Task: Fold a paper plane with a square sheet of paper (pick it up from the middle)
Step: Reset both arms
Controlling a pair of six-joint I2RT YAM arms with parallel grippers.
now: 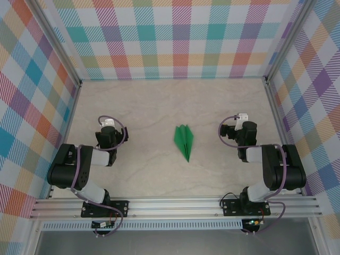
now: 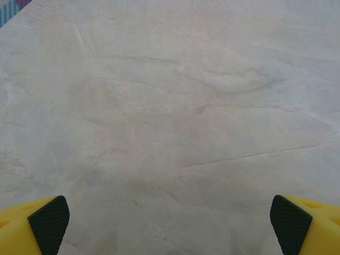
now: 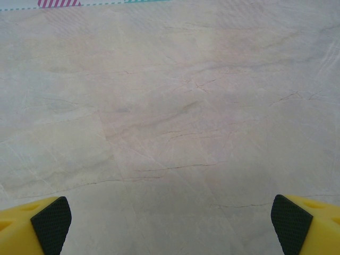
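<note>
1. The slim, pointed dart of bright green creased paper, the paper plane (image 1: 184, 141), lies flat on the pale marbled tabletop (image 1: 138, 101). It sits about midway between the two arms. Its sharp tip points toward the near edge and its wider tail toward the far side.
2. Lengthwise creases run along it, and its outline is a dart, not a square. The square sheet of paper appears to have become this plane, so I judge the folding done.
3. The left fingers (image 2: 48, 223), yellow with black textured pads, are spread wide and released, with only bare tabletop between them.
4. The right fingers (image 3: 50, 223), of the same make, are likewise spread wide and grasp nothing.
5. From above, the left arm (image 1: 79, 170) and the right arm (image 1: 271, 164) sit tucked near their bases, each well apart from the plane and not touching it.
6. Little seems left to do. Whether the wings match and the creases are pressed sharp cannot be told from these views.
</note>
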